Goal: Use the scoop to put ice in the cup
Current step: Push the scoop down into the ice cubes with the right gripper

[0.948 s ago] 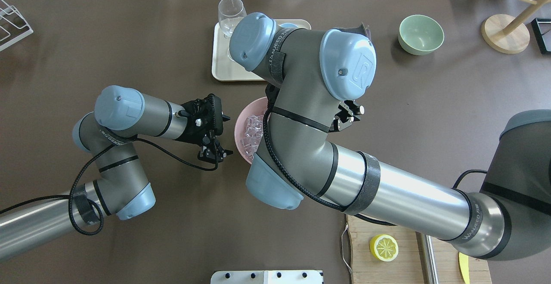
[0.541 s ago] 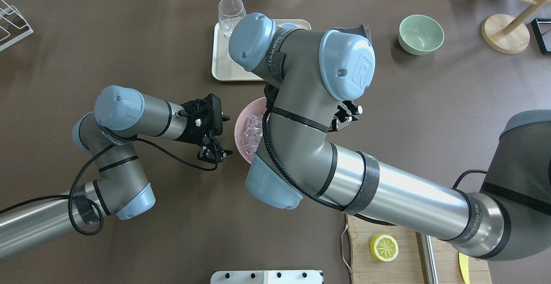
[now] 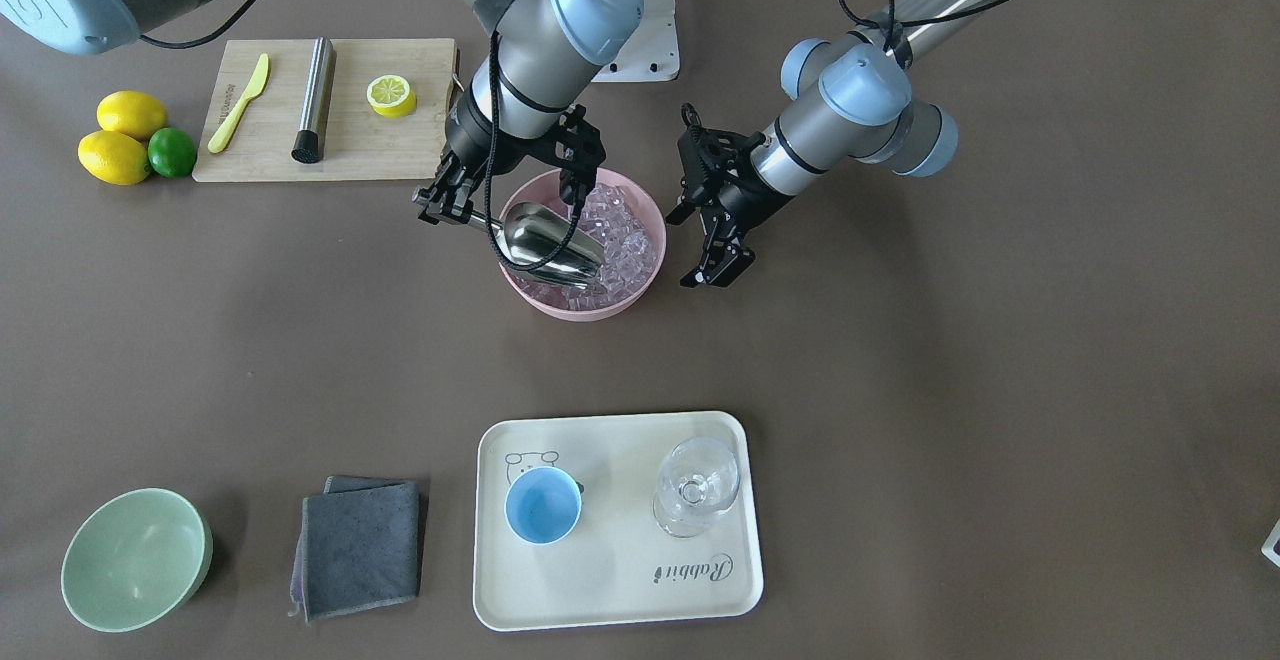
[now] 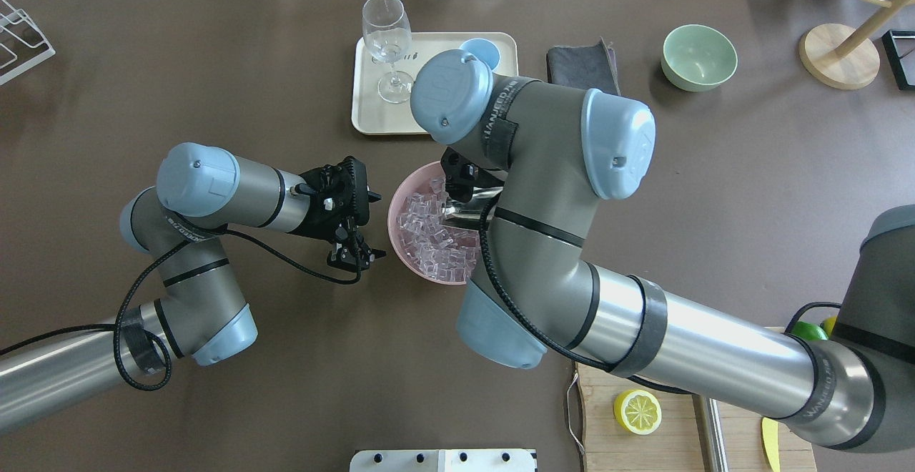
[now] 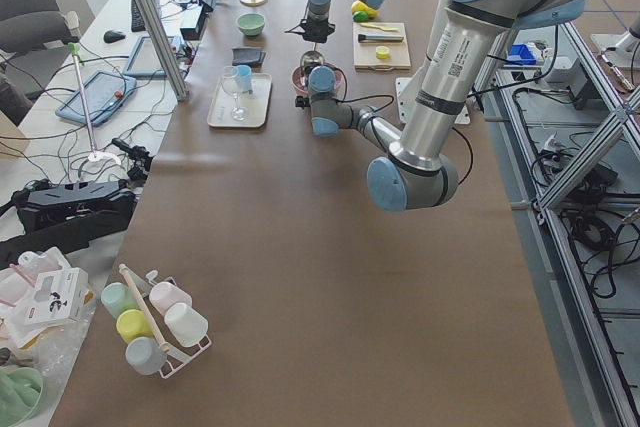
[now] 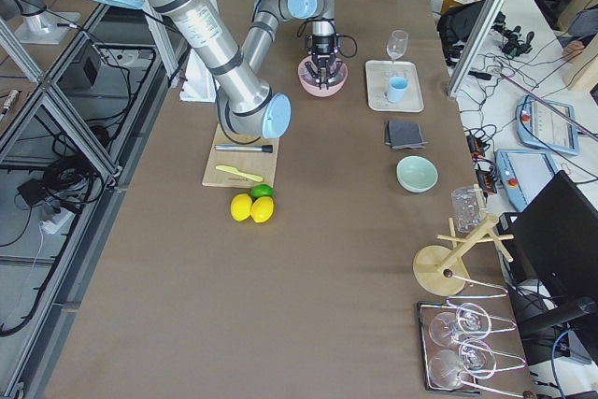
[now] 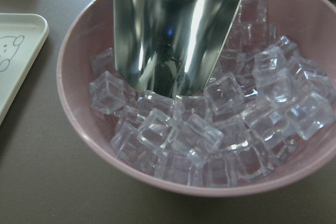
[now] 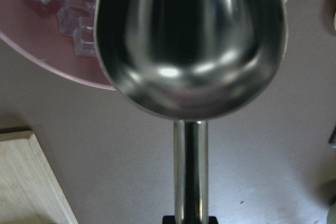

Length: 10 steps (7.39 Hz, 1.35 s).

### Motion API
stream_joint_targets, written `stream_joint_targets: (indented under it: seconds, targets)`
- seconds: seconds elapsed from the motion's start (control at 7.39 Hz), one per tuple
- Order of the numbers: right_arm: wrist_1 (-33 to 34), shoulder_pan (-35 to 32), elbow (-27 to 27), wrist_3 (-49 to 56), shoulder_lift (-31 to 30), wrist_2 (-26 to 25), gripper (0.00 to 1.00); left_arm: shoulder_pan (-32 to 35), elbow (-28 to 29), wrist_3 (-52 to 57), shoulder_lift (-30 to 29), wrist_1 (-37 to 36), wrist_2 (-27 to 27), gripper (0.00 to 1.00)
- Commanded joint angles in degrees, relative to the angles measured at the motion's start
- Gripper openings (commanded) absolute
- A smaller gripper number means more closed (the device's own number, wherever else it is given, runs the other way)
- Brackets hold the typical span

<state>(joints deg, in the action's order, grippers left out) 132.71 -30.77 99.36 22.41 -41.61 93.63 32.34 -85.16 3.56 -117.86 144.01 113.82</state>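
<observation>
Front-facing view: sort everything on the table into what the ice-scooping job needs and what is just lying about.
Needed: scoop, held by the right gripper; ice; pink bowl; blue cup.
Lying about: glass, tray, green bowl, grey cloth, cutting board, lemons, lime, lemon half, yellow knife, steel cylinder.

the table point(image 3: 600, 370) lies bare between the pink bowl point(image 3: 585, 308) and the tray point(image 3: 620, 580), an open lane. on the tray the stemmed glass point(image 3: 697, 485) stands just beside the cup point(image 3: 542, 505), crowding that side. the left gripper point(image 3: 716, 270) hangs close to one flank of the bowl, the cutting board point(image 3: 380, 145) lies near the other, and the scoop point(image 3: 555, 240) covers part of the bowl's mouth.
</observation>
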Motion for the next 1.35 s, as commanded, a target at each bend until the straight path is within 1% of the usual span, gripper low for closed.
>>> stream_joint_targets:
  seconds: [0.0, 0.27, 0.54, 0.68, 0.81, 0.95, 1.08, 1.22]
  targets:
    - [-4.39, 0.01, 2.25, -0.08, -2.34, 0.67, 0.0, 0.0, 0.09, -0.05, 0.0, 0.04, 0.0, 0.98]
    - [-4.66, 0.01, 1.63, -0.08, -1.46, 0.67, 0.0, 0.0, 0.09, -0.05, 0.0, 0.04, 0.0, 0.98]
    - [-6.23, 0.88, -0.99, -0.17, 0.03, -0.38, 0.0, 0.0, 0.09, -0.04, 0.09, 0.04, 0.09, 0.98]
    - [-6.76, 0.97, -0.75, -0.17, -0.05, -0.21, 0.0, 0.0, 0.0, 0.04, 0.09, 0.04, 0.0, 0.98]
    - [-11.2, 1.15, -1.27, -0.26, -0.74, -0.21, 0.0, 0.0, 0.09, -0.04, 0.09, 0.04, 0.0, 0.98]
    - [-12.55, 1.41, -0.75, -0.34, -1.19, -0.03, 0.0, 0.0, 0.09, -0.05, 0.18, 0.13, 0.09, 0.98]
    - [-17.09, 1.76, -1.01, -2.26, -3.28, -0.29, 0.0, 0.0, 0.0, -0.05, 0.26, 0.13, 0.0, 0.98]
    - [-18.88, 1.76, -0.75, -2.54, -4.0, -0.03, 0.0, 0.0, 0.09, -0.05, 0.27, 0.13, 0.09, 0.98]
